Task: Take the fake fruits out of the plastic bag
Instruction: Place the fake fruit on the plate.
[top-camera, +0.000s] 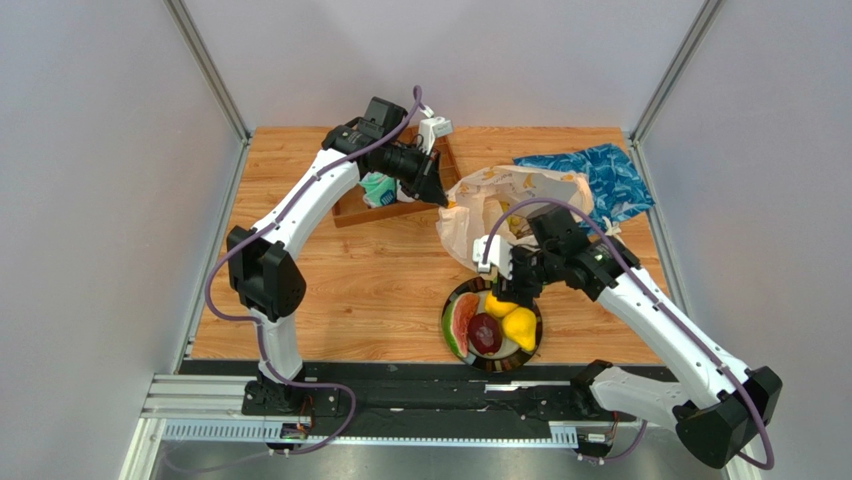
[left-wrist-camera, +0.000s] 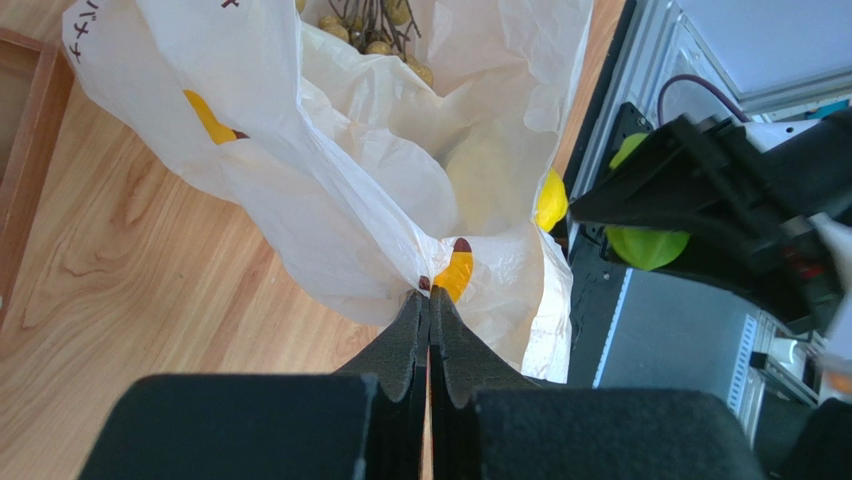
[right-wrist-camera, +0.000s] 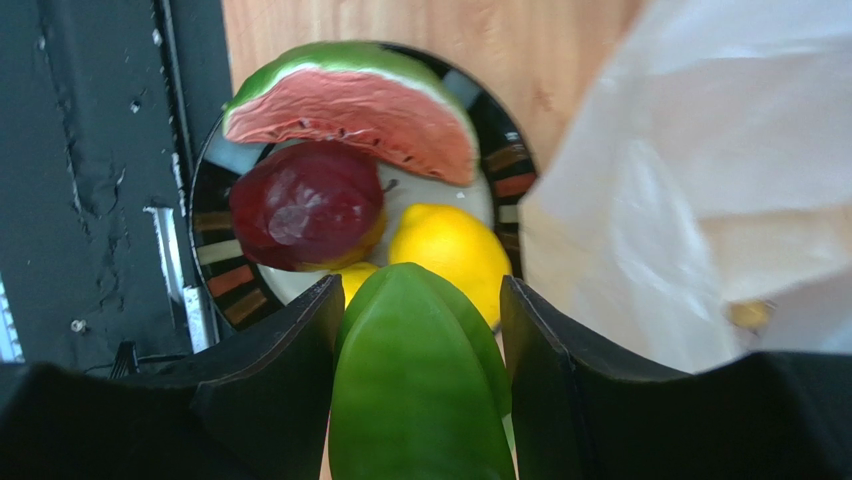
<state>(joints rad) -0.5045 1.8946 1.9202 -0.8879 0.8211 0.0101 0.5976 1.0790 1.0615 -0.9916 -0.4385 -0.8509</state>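
The plastic bag lies crumpled at mid-table, beige with orange print. My left gripper is shut on its left edge; in the left wrist view the fingertips pinch a fold of the bag, and a tan grape bunch shows inside. My right gripper is shut on the green piece and holds it just above the plate. On the plate lie the watermelon slice, the dark red fruit and two yellow fruits. The green piece also shows in the left wrist view.
A wooden tray with teal-and-white packets stands at the back left under my left arm. A blue patterned bag lies behind the plastic bag at the back right. A black rail runs along the near edge by the plate.
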